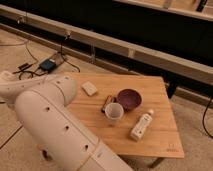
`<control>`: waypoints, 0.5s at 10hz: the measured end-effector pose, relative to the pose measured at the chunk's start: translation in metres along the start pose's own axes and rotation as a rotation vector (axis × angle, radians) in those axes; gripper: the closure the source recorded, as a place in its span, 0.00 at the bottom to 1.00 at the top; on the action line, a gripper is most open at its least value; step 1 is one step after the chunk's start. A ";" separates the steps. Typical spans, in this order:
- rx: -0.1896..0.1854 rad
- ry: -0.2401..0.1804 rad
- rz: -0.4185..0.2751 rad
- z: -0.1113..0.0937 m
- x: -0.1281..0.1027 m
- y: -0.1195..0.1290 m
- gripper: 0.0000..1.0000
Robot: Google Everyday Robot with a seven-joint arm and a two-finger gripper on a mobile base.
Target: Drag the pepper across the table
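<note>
The arm (55, 125) bulked left of the cup (114, 113); the gripper was out of view, partly open. The pepper (110, 99) lay just behind the cup on the table (160, 140), so a drag risked toppling the cup or nudging the bowl (129, 98) behind-right.

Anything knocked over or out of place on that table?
One thing: the white bottle lies on its side on the table, right of the upright white cup. The purple bowl sits upright; no spill shows. The pepper lies by the cup. The tool is not in view.
</note>
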 end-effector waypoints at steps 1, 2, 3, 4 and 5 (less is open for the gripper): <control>0.000 0.000 0.000 0.000 0.000 0.000 0.34; 0.000 0.003 0.000 0.002 0.001 0.000 0.34; 0.000 0.001 0.000 0.001 0.000 0.000 0.34; 0.000 0.001 0.000 0.001 0.000 0.000 0.34; 0.000 0.002 0.000 0.001 0.001 0.000 0.34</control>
